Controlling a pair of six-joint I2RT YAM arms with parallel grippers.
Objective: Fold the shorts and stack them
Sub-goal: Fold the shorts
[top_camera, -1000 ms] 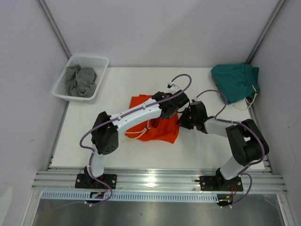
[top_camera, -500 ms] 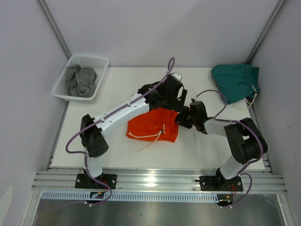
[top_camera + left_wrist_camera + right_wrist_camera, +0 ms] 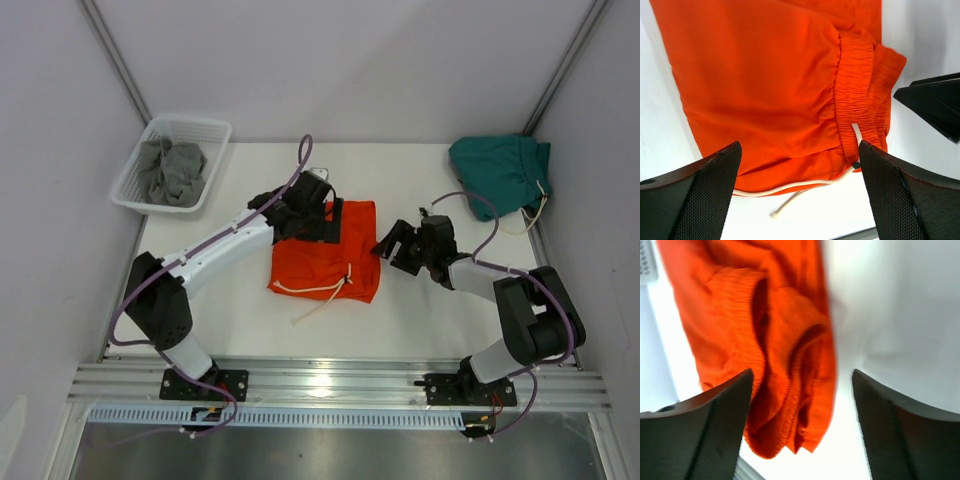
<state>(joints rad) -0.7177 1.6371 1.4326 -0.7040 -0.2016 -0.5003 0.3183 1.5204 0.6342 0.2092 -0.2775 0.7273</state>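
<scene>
While left gripper (image 3: 800, 145) and right gripper (image 3: 802, 372) gape empty, the orange shorts (image 3: 325, 258) lie folded.

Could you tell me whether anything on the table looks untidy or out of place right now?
The orange shorts lie folded, but their white drawstring trails loose onto the table at the near side. The teal shorts sit folded in the far right corner.
</scene>
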